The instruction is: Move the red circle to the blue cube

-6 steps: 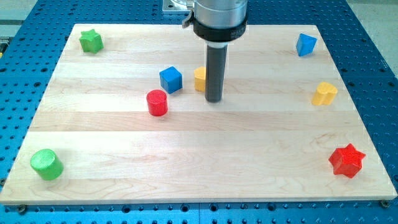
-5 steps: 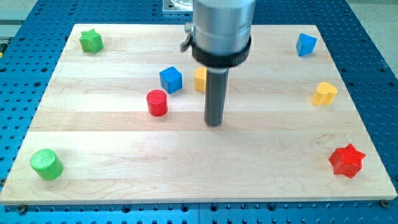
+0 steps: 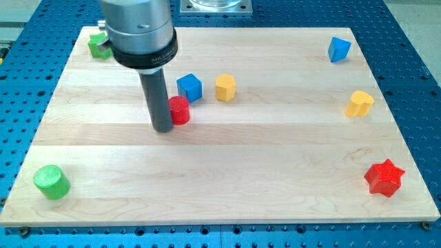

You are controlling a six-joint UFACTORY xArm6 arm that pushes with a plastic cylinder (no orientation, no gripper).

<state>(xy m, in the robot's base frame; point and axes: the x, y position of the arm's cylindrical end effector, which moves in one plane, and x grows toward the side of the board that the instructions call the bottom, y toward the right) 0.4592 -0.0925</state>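
My tip (image 3: 162, 129) rests on the wooden board (image 3: 220, 186), touching the left side of the red circle (image 3: 180, 109); I have no jaws to open or close, only a straight dark rod (image 3: 157, 100) under a grey collar (image 3: 138, 31). The red circle, a short red cylinder, stands just below and to the view's left of the blue cube (image 3: 189, 87), very near it, though I cannot tell whether the two touch. Just to the view's right of the blue cube sits a yellow block (image 3: 224, 87) of roughly hexagonal shape. Farther out, a green star (image 3: 96, 47) lies at the board's top left, partly hidden behind the collar, and a green cylinder (image 3: 52, 182) stands at the bottom left. On the view's right are a second blue block (image 3: 339, 49) near the top corner, a yellow heart (image 3: 359, 103) below it, and a red star (image 3: 384, 177) near the bottom right corner. The board lies on a blue perforated table (image 3: 413, 83).
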